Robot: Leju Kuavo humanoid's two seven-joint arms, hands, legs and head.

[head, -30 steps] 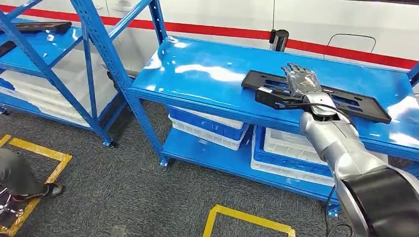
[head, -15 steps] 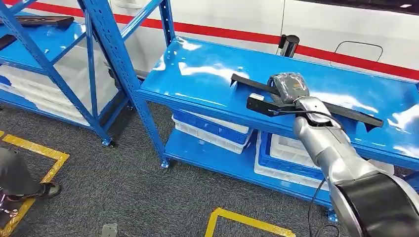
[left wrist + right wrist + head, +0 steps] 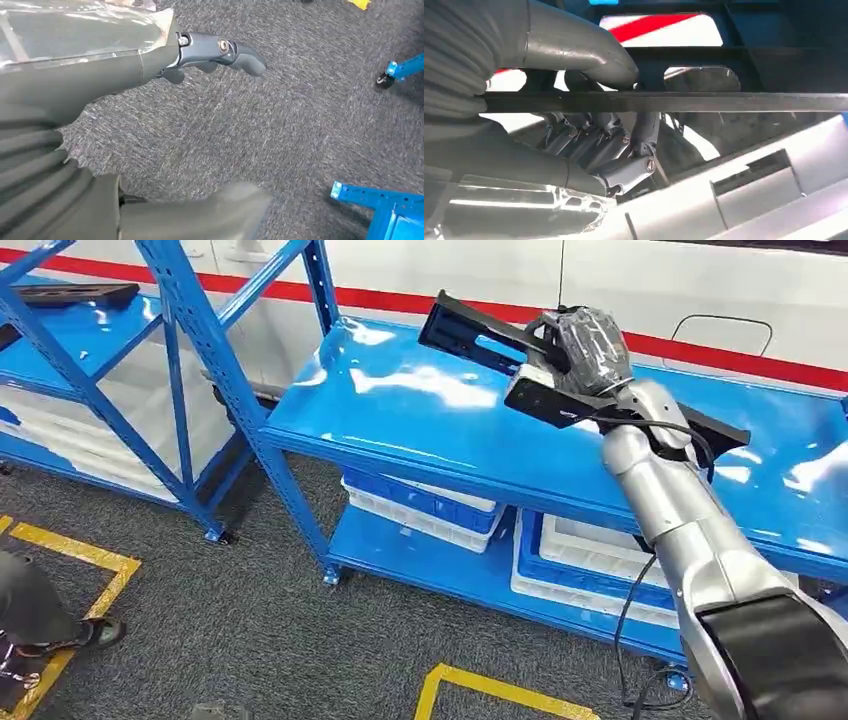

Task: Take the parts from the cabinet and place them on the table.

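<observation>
The blue steel rack (image 3: 420, 430) fills the head view from nine o'clock round to three, its top shelf glossy, with blue and white crates (image 3: 425, 502) stacked on the lower level at six. A second rack bay (image 3: 90, 340) stands at ten o'clock with another black part lying on its shelf. The long black slotted panel (image 3: 470, 332), which lay flat on the top shelf a second ago, is now off the shelf and tilted, its far end raised toward eleven o'clock. The right hand (image 3: 585, 348) has its fingers wrapped round the panel's middle; the wrist view shows fingers (image 3: 599, 145) curled under its edge. So the pickup looks done, and carrying it to the table remains. The left hand (image 3: 100, 75) hangs over grey carpet, fingers apart, holding nothing.
</observation>
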